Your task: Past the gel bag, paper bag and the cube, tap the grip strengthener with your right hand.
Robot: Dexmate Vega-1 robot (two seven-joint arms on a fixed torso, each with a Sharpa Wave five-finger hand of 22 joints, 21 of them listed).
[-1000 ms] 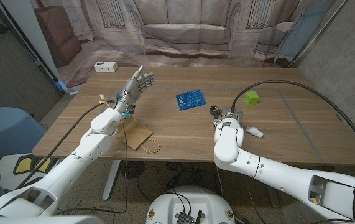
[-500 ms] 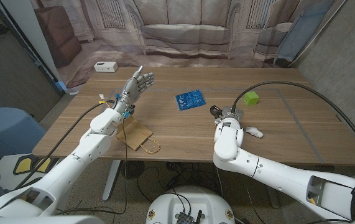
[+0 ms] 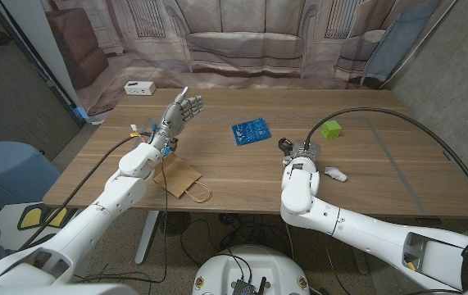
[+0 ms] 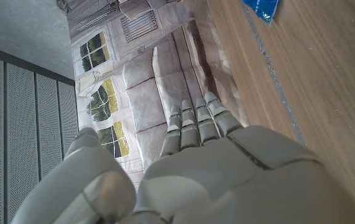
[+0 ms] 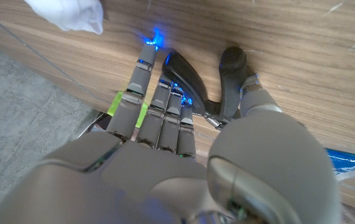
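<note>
The right hand (image 5: 165,155) hangs over the grip strengthener (image 5: 186,78), fingers partly curled, one apart from the other three, fingertips (image 5: 149,53) at its black handles; actual contact cannot be confirmed. The strengthener (image 3: 285,145) lies on the desk (image 3: 365,172), between the blue gel bag (image 3: 251,131) and green cube (image 3: 330,129). The left hand (image 3: 180,111) is raised, fingers extended, holding nothing, beyond the paper bag (image 3: 178,176).

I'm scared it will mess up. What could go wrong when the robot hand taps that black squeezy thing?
The right hand is right over the grip strengthener, so a hard tap might push it sliding along the table. The green cube and a white thing lie close by; a sideways swing could bump them.
</note>
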